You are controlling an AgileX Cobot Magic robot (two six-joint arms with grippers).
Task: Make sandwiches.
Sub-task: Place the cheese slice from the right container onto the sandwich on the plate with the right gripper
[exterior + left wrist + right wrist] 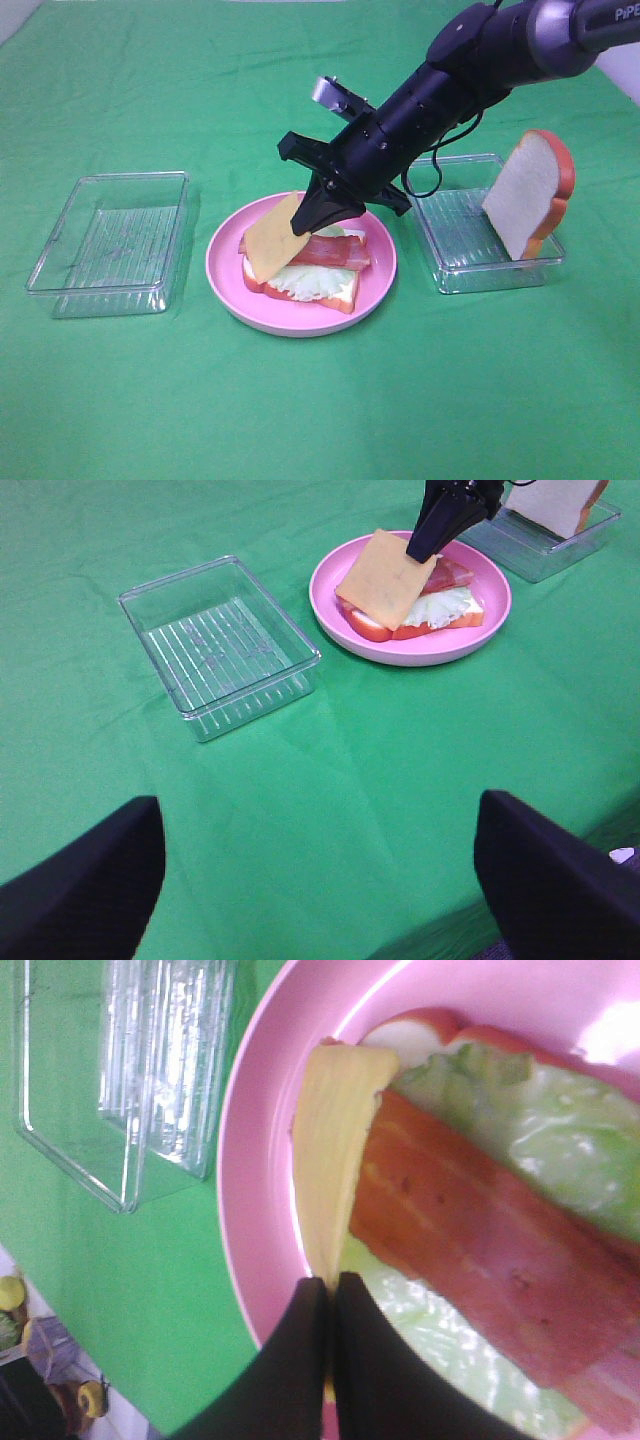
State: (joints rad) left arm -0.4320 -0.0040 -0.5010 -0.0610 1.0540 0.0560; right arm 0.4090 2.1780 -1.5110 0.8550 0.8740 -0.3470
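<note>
We see a green cloth (320, 400) with wide bare stretches along the bottom and upper left of the high view. A clear empty tray (112, 243) sits at centre left, well apart from the pink plate (225, 285) in the middle; a second tray (455, 240) lies just beside the plate's right rim, with a bread slice (528, 192) leaning upright in it.

Our right gripper (318, 215) reaches down from the upper right, its fingers pinched tight on the top edge of the yellow cheese slice (272, 240). The cheese hangs tilted over the left side of the half-built sandwich (310, 275) on the plate, overlapping the bacon (335, 252) and lettuce (305, 283).

Our left gripper (320, 880) hovers over bare cloth near the table's front edge, its two fingers spread wide.
</note>
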